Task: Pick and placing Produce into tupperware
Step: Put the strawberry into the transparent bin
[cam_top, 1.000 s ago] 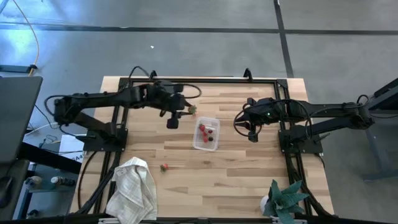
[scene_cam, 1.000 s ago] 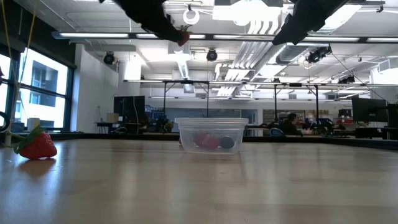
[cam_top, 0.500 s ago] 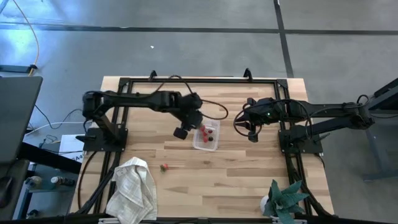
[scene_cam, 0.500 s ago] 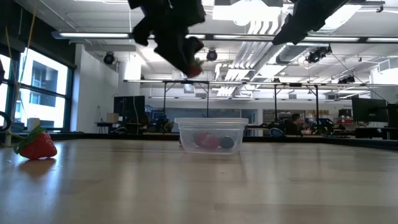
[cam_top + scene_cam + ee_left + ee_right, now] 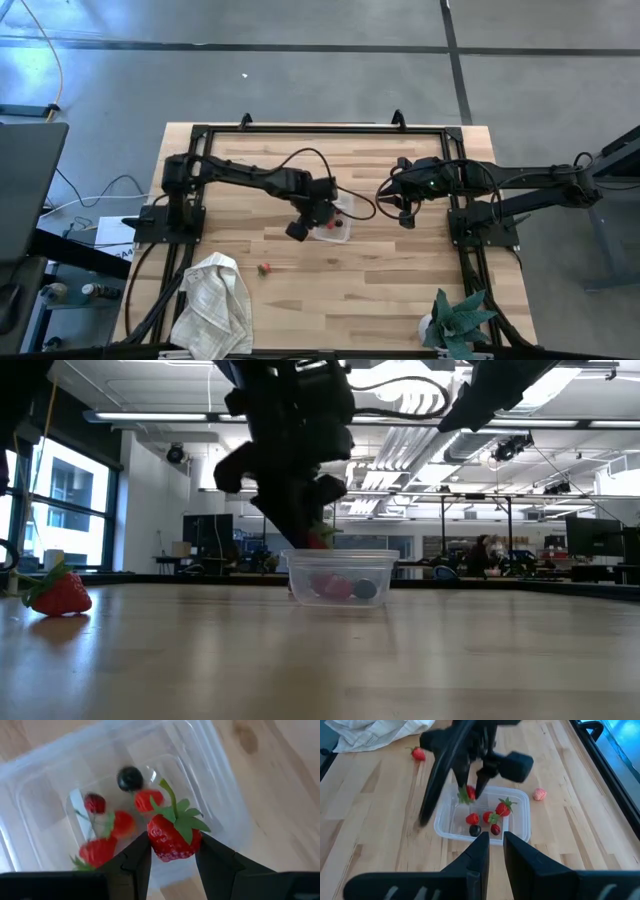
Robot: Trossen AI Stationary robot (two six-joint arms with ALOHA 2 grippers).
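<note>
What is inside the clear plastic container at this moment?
The clear container holds several small red pieces and one dark round piece. The left gripper holds a strawberry above it, covering part of the floor, so the full count stays unclear.

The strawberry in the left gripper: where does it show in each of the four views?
High view: hidden under the left gripper, over the container.
Low view: a red spot just above the container's rim.
Left wrist view: centre, strawberry pinched between the fingers.
Right wrist view: between the far gripper's fingers.
Shared landmark: the clear container.
</note>
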